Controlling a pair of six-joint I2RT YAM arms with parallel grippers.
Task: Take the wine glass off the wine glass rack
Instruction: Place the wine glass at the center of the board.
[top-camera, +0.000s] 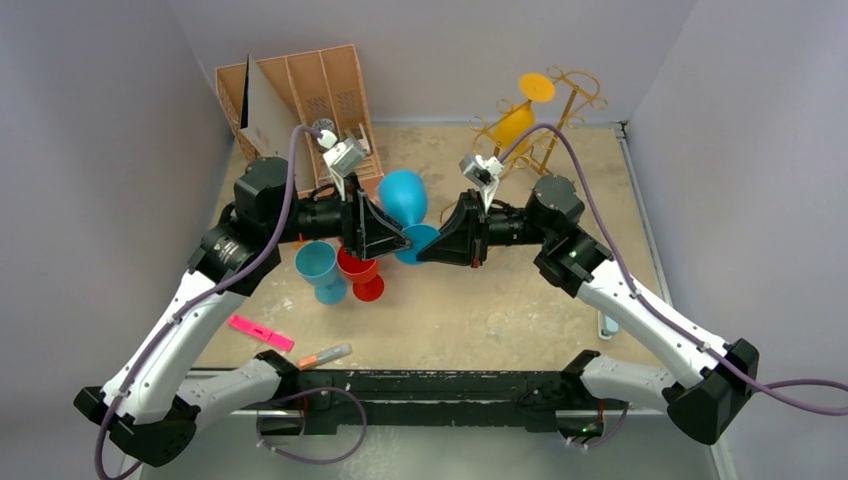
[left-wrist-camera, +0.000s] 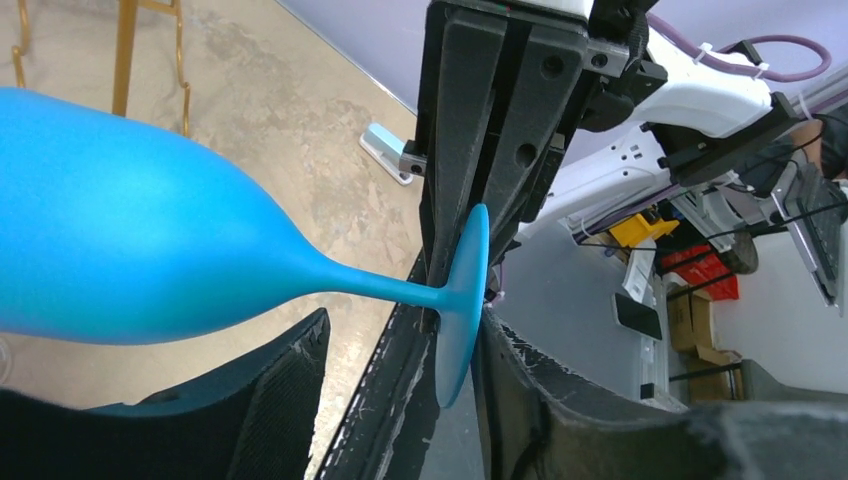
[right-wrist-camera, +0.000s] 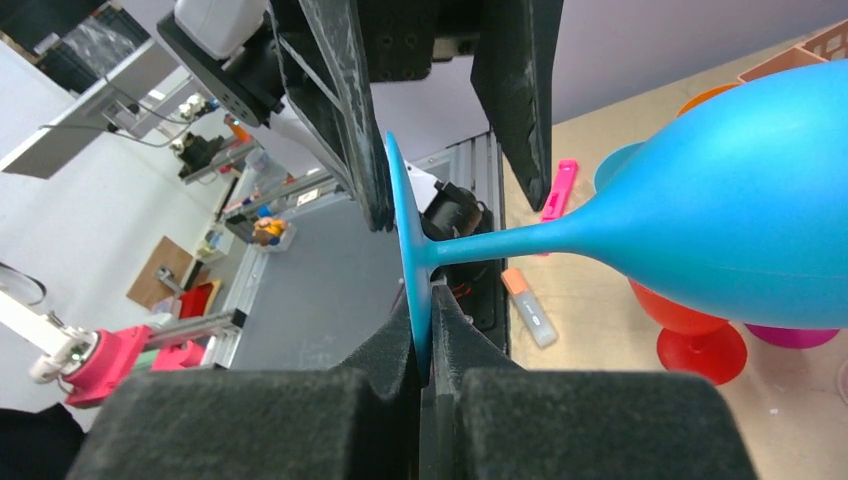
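Note:
A blue wine glass (top-camera: 404, 196) lies on its side in the air at mid-table between my two grippers. My right gripper (right-wrist-camera: 430, 330) is shut on the rim of its round base (right-wrist-camera: 408, 235). My left gripper (left-wrist-camera: 405, 320) is open and straddles the same base (left-wrist-camera: 462, 300); one of its fingers (right-wrist-camera: 345, 110) is against the base's underside, the other stands apart on the stem side. The gold wire wine glass rack (top-camera: 560, 110) stands at the back right. A yellow wine glass (top-camera: 514, 124) hangs on it.
A light blue glass (top-camera: 320, 270) and a red glass (top-camera: 362, 276) stand on the table under the left arm. A magenta base (right-wrist-camera: 790, 335) shows beside the red one. A tan slotted organiser (top-camera: 300, 95) is at the back left. A pink marker (top-camera: 260, 332) and an orange-grey marker (top-camera: 325, 355) lie near the front edge.

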